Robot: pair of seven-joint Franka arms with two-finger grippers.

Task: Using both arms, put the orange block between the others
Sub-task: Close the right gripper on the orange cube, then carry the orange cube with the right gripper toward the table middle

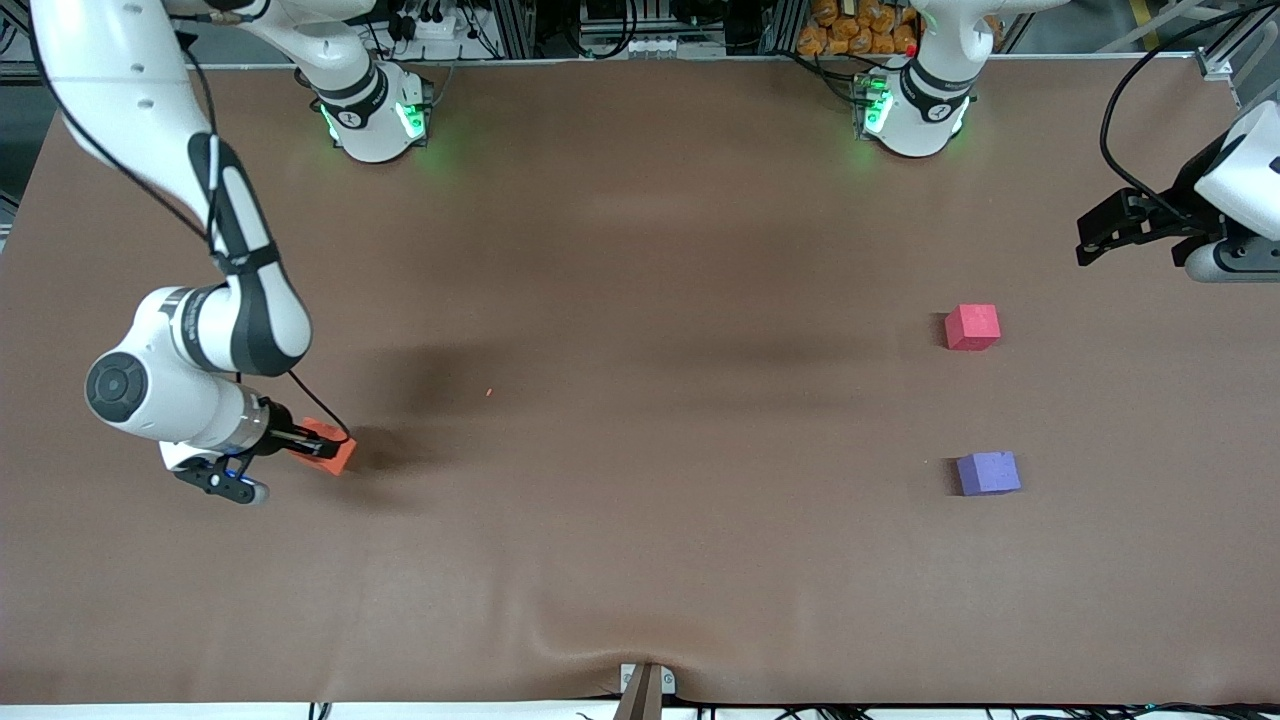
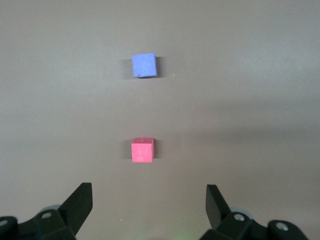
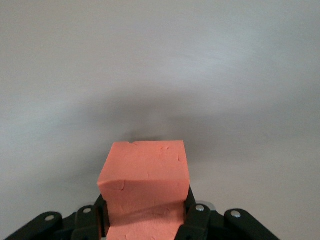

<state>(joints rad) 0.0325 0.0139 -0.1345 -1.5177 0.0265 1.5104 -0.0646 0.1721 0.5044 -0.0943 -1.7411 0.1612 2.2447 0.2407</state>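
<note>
Right gripper [image 1: 300, 444] down low at the lower left of the front view, at the right arm's end of the table, pinched tight on the orange block [image 1: 331, 447]. In the right wrist view, black fingers [image 3: 192, 220] pressed into both sides of the block, the soft foam dented a little by the squeeze. Block looks to be held up well clear of the table [image 1: 640, 560]. Gripped from the sides, likely so the block can be carried across. Left gripper [image 1: 1105, 232] waiting up in the air at the upper right of the front view, fingers [image 2: 80, 202] spread wide, nothing between them. Parked above the pinkish-red cube [image 1: 972, 327] and the purple cube [image 1: 988, 473], probably ready to take the block for the last bit. Both cubes small, dull, square-edged, well apart from each other, a bare gap between them for the orange one. Table cover brown, smooth, a bit wrinkly near the bottom edge.
</note>
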